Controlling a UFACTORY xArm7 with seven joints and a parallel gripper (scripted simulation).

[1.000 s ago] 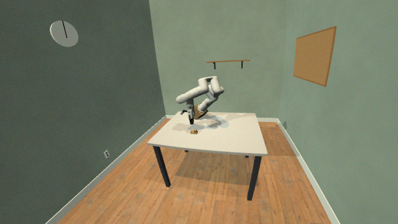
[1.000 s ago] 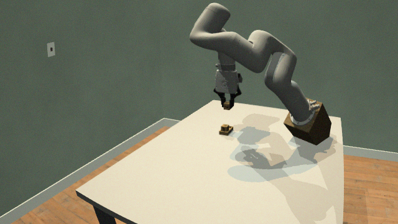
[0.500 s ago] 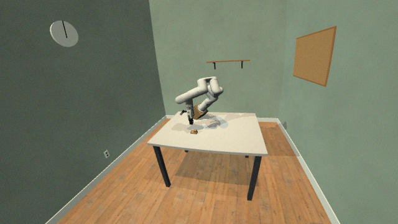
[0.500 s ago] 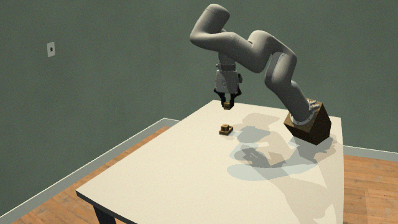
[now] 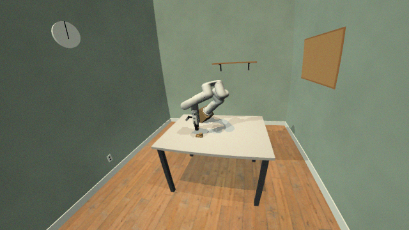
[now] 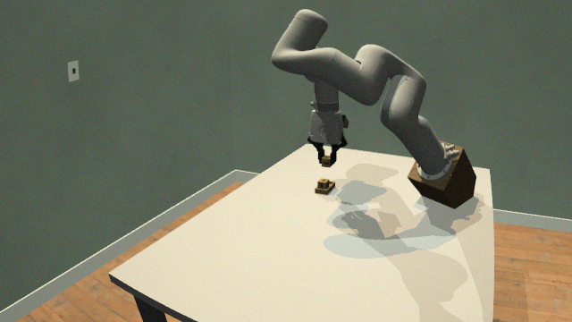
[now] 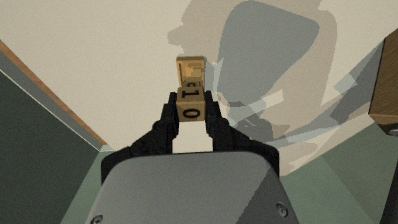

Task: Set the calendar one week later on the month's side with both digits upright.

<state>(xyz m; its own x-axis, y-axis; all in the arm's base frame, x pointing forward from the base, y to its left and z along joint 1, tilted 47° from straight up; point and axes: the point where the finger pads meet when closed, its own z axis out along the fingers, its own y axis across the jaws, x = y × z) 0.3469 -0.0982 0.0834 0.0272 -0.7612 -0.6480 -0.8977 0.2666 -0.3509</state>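
From where I stand, the gripper (image 5: pixel 196 128) (image 6: pixel 327 156) (image 7: pixel 191 101) is pinching one cube (image 6: pixel 326 161) (image 7: pixel 191 102) between its fingers, up in the air over the table (image 5: pixel 236 140) (image 6: pixel 250 233) (image 7: pixel 125 65). The wrist view shows a 1 and a 0 on two of its faces. Below, the tray (image 5: pixel 199 137) (image 6: pixel 323 192) (image 7: pixel 179 73) sits on the tabletop, nearer the long edge away from the arm's base than the base is, with the other cube (image 6: pixel 323 183) in it. So the job looks partway: one cube is out, and I can't read today's date. Left to do: turn digits as needed, seat the held cube flat beside its mate, let go, and back the arm off.

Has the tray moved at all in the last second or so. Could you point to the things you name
No, not that I can see. In the exterior view the tray (image 5: pixel 197 137) (image 6: pixel 323 192) (image 7: pixel 178 70) sits at the same place on the table (image 5: pixel 236 140) (image 6: pixel 250 250) (image 7: pixel 125 55), left of the arm's wooden mount (image 6: pixel 435 195).
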